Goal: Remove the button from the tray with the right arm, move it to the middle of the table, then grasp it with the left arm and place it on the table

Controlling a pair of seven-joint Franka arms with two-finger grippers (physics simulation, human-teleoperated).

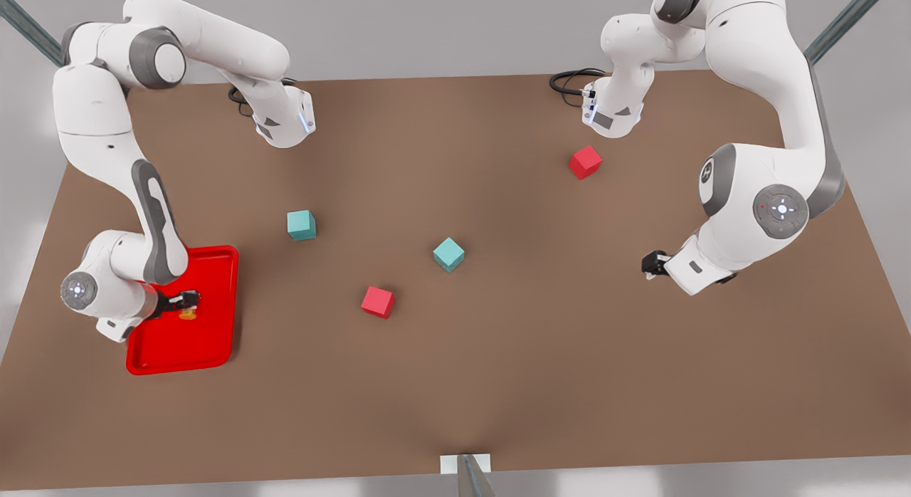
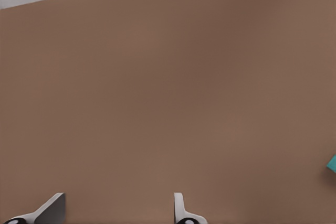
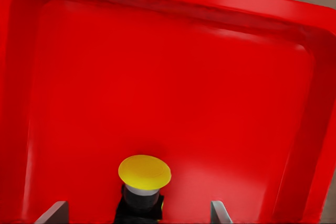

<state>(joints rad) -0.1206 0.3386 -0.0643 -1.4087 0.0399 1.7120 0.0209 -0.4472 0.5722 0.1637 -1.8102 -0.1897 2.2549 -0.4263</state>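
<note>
The red tray (image 1: 206,340) lies near the table's (image 1: 498,383) edge at the front view's left. The button (image 1: 188,314), black base with a yellow cap, lies on its side inside it. My right gripper (image 1: 183,300) hangs low over the tray, open, its fingertips either side of the button (image 3: 144,174) without touching it in the right wrist view, where the tray's floor (image 3: 157,77) spreads beyond. My left gripper (image 1: 651,263) waits at the front view's right above bare table, open with nothing between its fingers (image 2: 181,208).
Two teal cubes (image 1: 302,225) (image 1: 448,254) and a red cube (image 1: 377,302) sit around the table's middle. Another red cube (image 1: 585,161) lies toward the back right. A teal cube's corner (image 2: 332,163) shows in the left wrist view.
</note>
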